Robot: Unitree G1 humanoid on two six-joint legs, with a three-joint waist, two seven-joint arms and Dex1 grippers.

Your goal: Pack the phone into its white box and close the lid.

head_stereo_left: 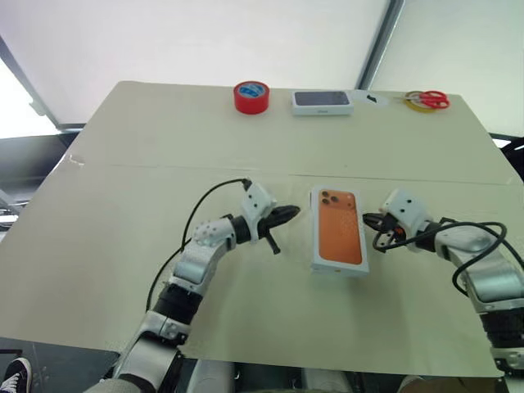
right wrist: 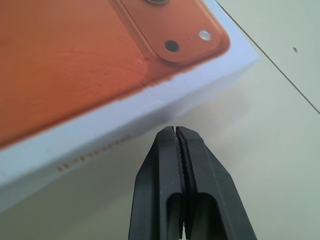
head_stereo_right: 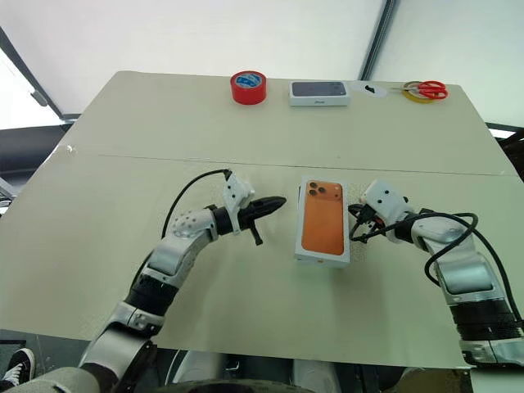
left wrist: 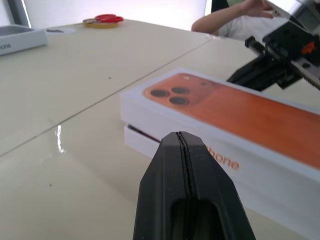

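Left wrist view shows the lid [left wrist: 225,115], orange face up, sitting on the white box [left wrist: 145,142] but not fully down: a dark gap remains along one side. The box lies mid-table, well nearer than the red tape roll [head_stereo_left: 251,97]. Left gripper [head_stereo_left: 282,217] and right gripper [head_stereo_left: 372,221] flank it, both clenched and empty, neither touching. Rigid, light, smooth cardboard probably slides easily; pressing down on the lid's flat top seems best.

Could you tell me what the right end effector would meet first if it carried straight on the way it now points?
Most likely the white side wall of the lid: the shut right end effector points at it from close by, though the remaining gap is hard to judge.
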